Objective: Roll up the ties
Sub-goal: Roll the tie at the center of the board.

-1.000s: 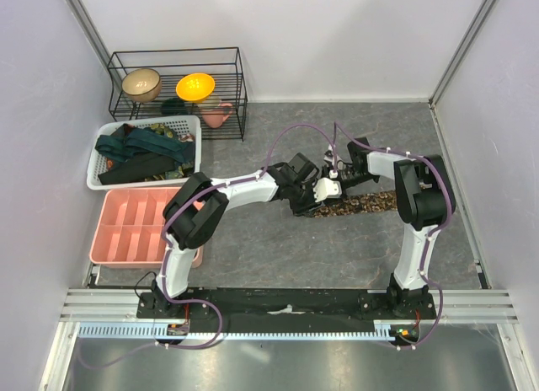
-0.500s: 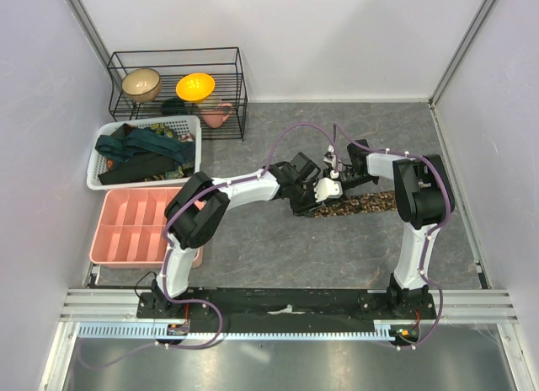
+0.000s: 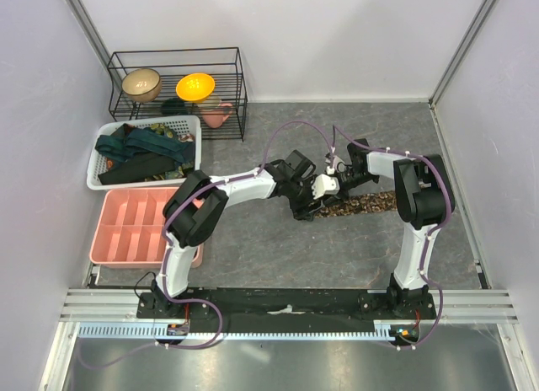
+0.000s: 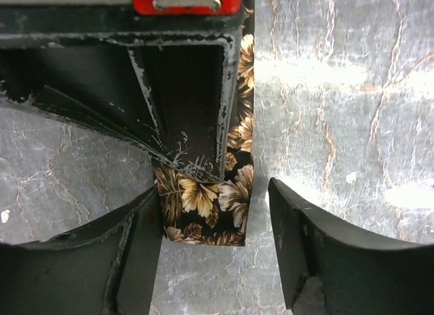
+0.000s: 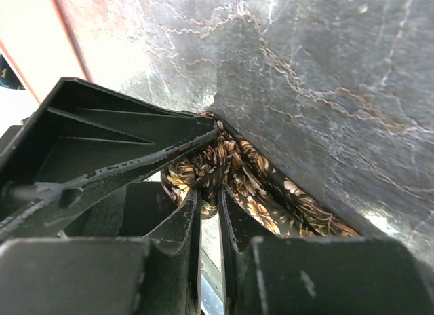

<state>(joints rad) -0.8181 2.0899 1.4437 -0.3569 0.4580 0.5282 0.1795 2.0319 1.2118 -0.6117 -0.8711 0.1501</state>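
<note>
A brown-and-tan leaf-patterned tie (image 3: 364, 203) lies flat on the grey table, running right from both grippers. Its left end is turned into a small coil (image 5: 203, 169). My right gripper (image 5: 210, 203) is shut on that coil, pinching the fabric between its two narrow fingers. In the left wrist view the coiled end (image 4: 203, 210) sits between the fingers of my left gripper (image 4: 213, 250), which is open: the left finger (image 4: 135, 254) is next to the fabric and the right finger (image 4: 302, 240) stands apart from it. Both grippers meet at the tie's end in the top view, left gripper (image 3: 303, 204), right gripper (image 3: 319, 195).
A white mesh basket (image 3: 95, 165) at the left holds several dark teal and black ties (image 3: 139, 144). A pink compartment tray (image 3: 135, 227) lies in front of it. A black wire rack (image 3: 177, 88) with bowls stands at the back left. White walls close in the sides.
My left gripper has opened around the tie's end. My right gripper has closed on the coiled end. Both grippers have shifted slightly left.
</note>
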